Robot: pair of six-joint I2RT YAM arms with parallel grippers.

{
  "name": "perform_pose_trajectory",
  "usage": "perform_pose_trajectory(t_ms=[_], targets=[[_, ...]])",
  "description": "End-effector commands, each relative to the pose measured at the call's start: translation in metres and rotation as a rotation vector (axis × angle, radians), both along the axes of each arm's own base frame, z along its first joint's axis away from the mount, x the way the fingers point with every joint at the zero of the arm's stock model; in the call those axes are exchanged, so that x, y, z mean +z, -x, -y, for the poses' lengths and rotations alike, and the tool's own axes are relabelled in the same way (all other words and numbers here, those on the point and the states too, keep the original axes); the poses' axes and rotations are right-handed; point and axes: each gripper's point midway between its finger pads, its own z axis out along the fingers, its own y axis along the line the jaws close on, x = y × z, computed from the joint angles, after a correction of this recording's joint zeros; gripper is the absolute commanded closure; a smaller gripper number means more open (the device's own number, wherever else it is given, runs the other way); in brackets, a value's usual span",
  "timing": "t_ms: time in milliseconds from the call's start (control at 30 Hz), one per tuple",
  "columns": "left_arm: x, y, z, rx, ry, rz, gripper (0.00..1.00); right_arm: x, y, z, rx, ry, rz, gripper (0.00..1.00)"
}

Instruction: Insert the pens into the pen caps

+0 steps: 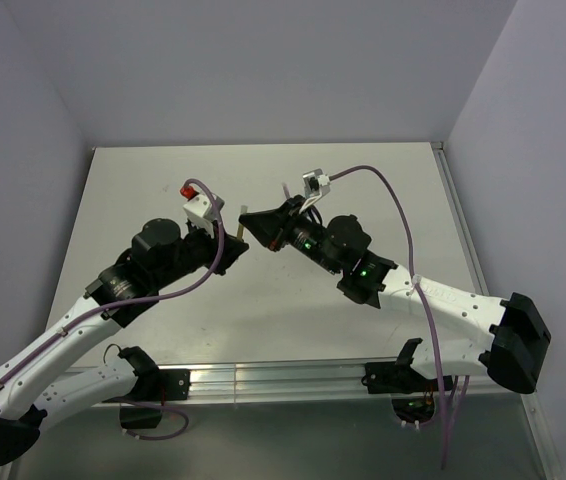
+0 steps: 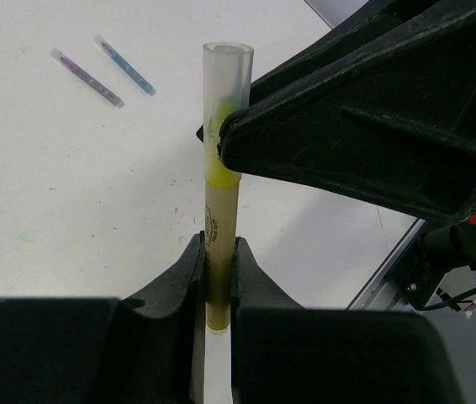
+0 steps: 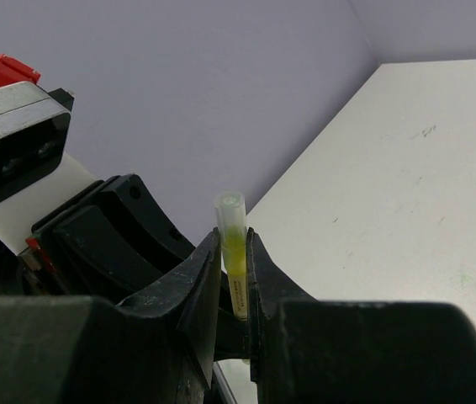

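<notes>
The yellow pen [image 2: 220, 220] stands upright between the fingers of my left gripper [image 2: 218, 244], which is shut on its barrel. A translucent whitish pen cap [image 2: 226, 77] sits over the pen's yellow tip. My right gripper [image 3: 235, 240] is shut on that cap [image 3: 230, 212], with the pen barrel [image 3: 240, 290] below it. In the top view the two grippers [image 1: 225, 236] [image 1: 255, 226] meet above the table's middle. The blue pen [image 2: 125, 65] and the grey-purple pen [image 2: 87, 77] lie side by side on the table. The other caps are on these two pens.
The white table [image 1: 263, 300] has a metal rail [image 1: 293, 380] along its near edge and grey walls on three sides. The right gripper's black finger [image 2: 364, 126] fills the right of the left wrist view.
</notes>
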Motion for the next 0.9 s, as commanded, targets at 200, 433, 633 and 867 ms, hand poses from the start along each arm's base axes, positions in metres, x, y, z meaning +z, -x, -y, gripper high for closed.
perform_pose_trajectory(t_ms=[200, 433, 633, 867], targets=[[0.159, -0.04, -0.033, 0.257, 0.329, 0.391, 1.0, -0.096, 0.11, -0.027, 0.437, 0.301, -0.197, 1.0], [0.161, -0.04, -0.034, 0.259, 0.334, 0.399, 1.0, -0.102, 0.112, -0.028, 0.435, 0.34, -0.201, 1.0], [0.168, -0.039, -0.032, 0.252, 0.357, 0.422, 1.0, -0.1, 0.109, -0.026, 0.411, 0.371, -0.189, 1.0], [0.177, -0.036, -0.027, 0.214, 0.414, 0.463, 1.0, -0.081, 0.098, -0.018, 0.346, 0.38, -0.141, 1.0]])
